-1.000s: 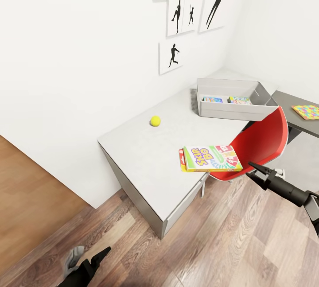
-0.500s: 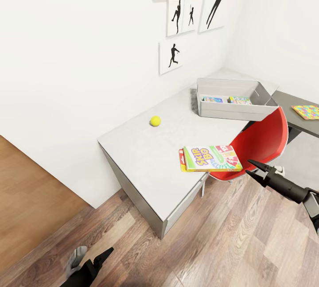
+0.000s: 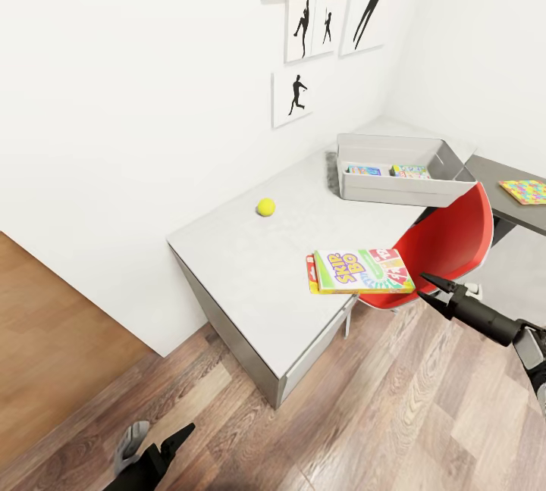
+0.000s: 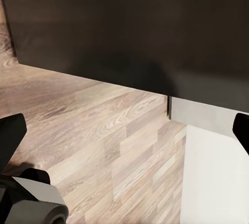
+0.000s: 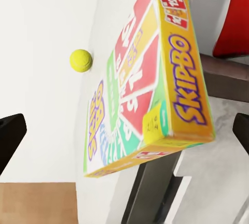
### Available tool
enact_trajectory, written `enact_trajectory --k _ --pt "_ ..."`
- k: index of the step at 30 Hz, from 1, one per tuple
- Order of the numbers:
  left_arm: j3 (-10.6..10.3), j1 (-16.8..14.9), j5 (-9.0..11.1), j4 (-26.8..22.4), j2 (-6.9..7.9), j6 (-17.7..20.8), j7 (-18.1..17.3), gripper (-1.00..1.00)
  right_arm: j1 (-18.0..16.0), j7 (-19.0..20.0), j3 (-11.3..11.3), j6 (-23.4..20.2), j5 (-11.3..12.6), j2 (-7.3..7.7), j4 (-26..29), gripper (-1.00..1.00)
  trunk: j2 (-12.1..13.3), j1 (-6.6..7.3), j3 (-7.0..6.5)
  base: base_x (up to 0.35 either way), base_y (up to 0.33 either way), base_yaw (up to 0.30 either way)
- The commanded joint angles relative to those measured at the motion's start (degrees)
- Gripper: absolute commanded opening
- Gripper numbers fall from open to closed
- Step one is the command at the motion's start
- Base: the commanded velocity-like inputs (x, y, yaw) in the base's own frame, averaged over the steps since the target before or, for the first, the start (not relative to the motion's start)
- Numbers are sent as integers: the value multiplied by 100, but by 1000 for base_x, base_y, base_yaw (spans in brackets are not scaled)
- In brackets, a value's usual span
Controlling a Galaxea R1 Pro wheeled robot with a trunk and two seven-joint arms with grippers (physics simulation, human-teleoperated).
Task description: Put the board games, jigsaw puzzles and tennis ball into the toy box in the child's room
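Note:
On the pale grey table, the white-green-red Skip-Bo board game lies with one end sticking out past the front edge. The tennis ball rests farther back. At the far corner, the grey toy box holds a small blue board game and another colourful flat box. A jigsaw puzzle lies on the dark grey section. My right gripper is open, just right of the Skip-Bo box and apart from it, with the ball beyond. My left gripper hangs open low over the floor.
A red chair stands tucked against the table between the Skip-Bo box and the dark grey section. Black silhouette pictures hang on the white wall. Wood-plank floor spreads below both arms.
My right gripper has crept slightly up and toward the overhanging end of the Skip-Bo box. The left gripper shifted a little near the floor.

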State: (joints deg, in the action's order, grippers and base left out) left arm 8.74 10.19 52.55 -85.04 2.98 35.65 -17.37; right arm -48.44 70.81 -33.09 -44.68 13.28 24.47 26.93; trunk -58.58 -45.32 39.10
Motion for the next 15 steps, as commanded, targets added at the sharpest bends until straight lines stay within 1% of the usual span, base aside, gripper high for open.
enact_trajectory --k 1,15 --pt "7 0 27 -4 -1 39 -3 100 -11 -16 -9 -37 10 -12 -3 100 -3 -1 3 0 0 0" --pt "2 0 29 -8 0 38 -11 100 -75 -95 -11 66 9 -55 -37 100 -3 -1 3 0 0 0"
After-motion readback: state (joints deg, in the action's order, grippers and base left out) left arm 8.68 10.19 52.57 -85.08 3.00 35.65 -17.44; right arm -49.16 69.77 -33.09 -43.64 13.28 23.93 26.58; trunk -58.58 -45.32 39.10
